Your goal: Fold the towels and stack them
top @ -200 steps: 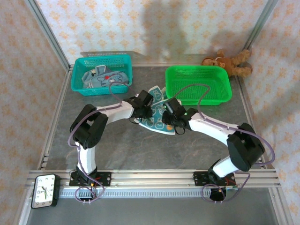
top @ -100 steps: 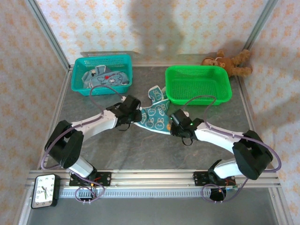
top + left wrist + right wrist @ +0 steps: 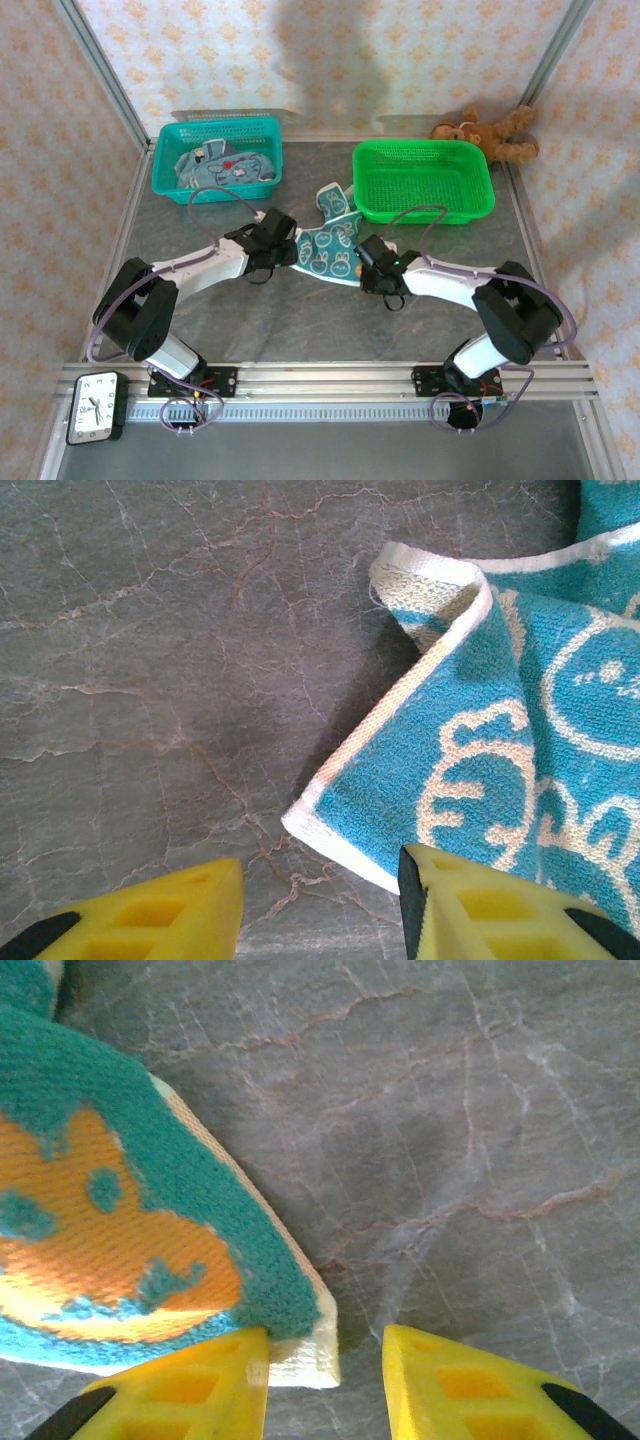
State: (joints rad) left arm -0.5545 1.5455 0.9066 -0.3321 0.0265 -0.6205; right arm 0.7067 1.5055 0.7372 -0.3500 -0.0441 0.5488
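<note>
Teal with pale bunny prints, the towel (image 3: pixel 328 250) lies at the middle of the table (image 3: pixel 300 325) in the top view. Since a second ago the left gripper (image 3: pixel 285 250) and right gripper (image 3: pixel 366 262) have spread from over its centre to its 9 and 4 o'clock ends, while other towels (image 3: pixel 225 165) wait in the teal basket (image 3: pixel 220 190) at 11 o'clock. In the left wrist view the jaws stand wide apart and empty, a white-hemmed corner between them. In the right wrist view the jaws are also apart and empty, a corner at 6 o'clock between them, so both seem ready to pinch for the first fold.
</note>
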